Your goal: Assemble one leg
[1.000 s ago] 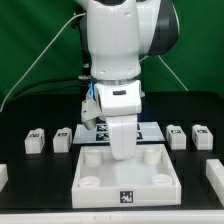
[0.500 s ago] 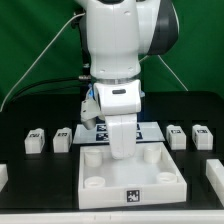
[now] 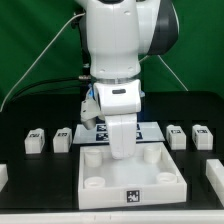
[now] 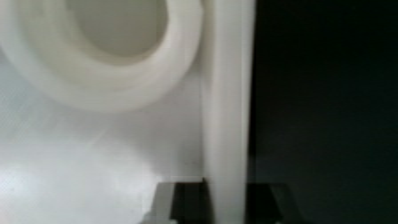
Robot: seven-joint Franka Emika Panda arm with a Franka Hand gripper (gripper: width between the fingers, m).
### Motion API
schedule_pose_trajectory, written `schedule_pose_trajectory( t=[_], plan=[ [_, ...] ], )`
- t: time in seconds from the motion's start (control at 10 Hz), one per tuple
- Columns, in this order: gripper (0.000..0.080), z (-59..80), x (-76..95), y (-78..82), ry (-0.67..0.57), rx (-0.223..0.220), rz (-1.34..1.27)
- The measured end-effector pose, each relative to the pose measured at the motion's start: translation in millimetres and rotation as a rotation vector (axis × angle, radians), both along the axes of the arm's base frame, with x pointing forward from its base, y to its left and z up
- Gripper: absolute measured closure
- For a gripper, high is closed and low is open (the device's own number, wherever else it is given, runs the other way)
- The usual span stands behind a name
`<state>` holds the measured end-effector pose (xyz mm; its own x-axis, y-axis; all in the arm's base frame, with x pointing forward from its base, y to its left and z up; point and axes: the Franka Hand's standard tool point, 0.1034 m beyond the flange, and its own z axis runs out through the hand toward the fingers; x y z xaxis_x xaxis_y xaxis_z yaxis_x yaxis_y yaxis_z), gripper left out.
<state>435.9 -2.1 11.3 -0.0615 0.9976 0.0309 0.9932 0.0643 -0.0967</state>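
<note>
Several legs, small white blocks with tags, lie in a row on the black table: two at the exterior view's left [image 3: 34,140] [image 3: 62,138] and two at its right [image 3: 177,135] [image 3: 201,137]. The large white square tray part [image 3: 100,195] with round corner sockets lies in front. My gripper [image 3: 121,153] reaches straight down onto the tray's far wall. In the wrist view the gripper [image 4: 228,205] is shut on that thin white wall [image 4: 228,100], with a dark finger [image 4: 185,205] on each side. A round socket [image 4: 125,40] lies just beside the wall. No leg is held.
The marker board [image 3: 152,129] lies behind the arm, partly hidden by it. Further white parts sit at the table's edges on the exterior view's left [image 3: 3,176] and right [image 3: 213,173]. A green backdrop stands behind the table.
</note>
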Motion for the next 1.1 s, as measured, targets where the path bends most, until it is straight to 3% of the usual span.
schedule_pose_trajectory(
  t=[0.5,0.9,1.1],
  plan=[
    [0.0732,1.9,47.6,42.9,-0.047,0.022,-0.021],
    [0.0735,-1.5,54.4,61.3,-0.034,0.028,-0.078],
    [0.0735,-1.6,54.4,62.1,-0.035,0.028,-0.080]
  ],
)
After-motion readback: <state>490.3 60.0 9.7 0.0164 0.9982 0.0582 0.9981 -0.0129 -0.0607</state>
